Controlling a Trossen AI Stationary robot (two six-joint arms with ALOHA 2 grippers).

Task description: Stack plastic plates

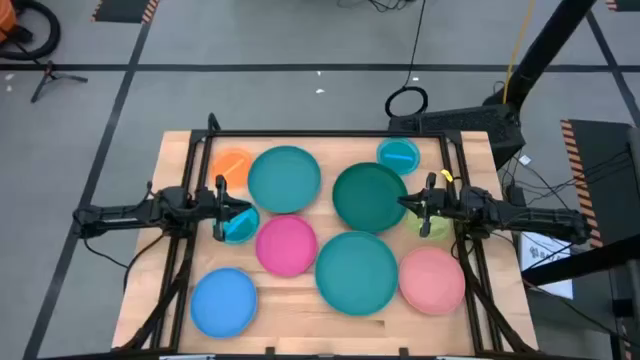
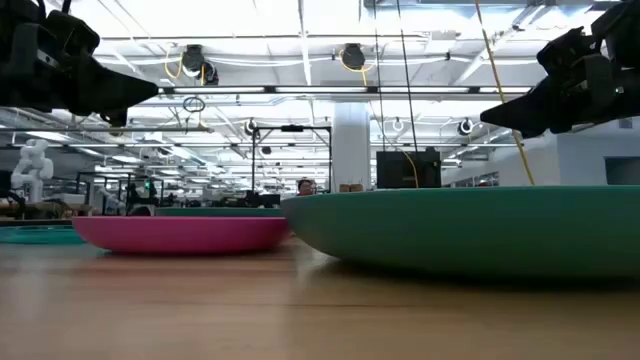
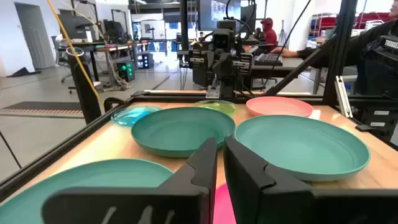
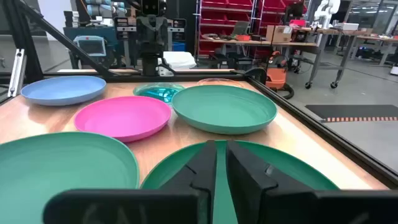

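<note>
Ten plates lie flat on the wooden table. In the far row are orange (image 1: 232, 165), teal (image 1: 284, 180), dark green (image 1: 368, 197) and cyan (image 1: 398, 155) plates. Nearer lie the magenta (image 1: 286, 245), teal (image 1: 356, 272), pink (image 1: 432, 280) and blue (image 1: 223, 302) ones. My left gripper (image 1: 222, 212) hovers shut above a second cyan plate (image 1: 242, 228), pointing toward the table's right. My right gripper (image 1: 425, 205) hovers shut above the lime plate (image 1: 433, 225), at the dark green plate's right rim, pointing left. The low view shows both arms raised well above the magenta (image 2: 180, 232) and teal (image 2: 470, 230) plates.
A black frame rail (image 1: 300, 134) runs along the table's far edge, and frame legs stand at both sides. Bare wood (image 1: 285, 300) shows between the blue and near teal plates. Beyond the table are workbenches, and a person in a red cap (image 3: 267, 28).
</note>
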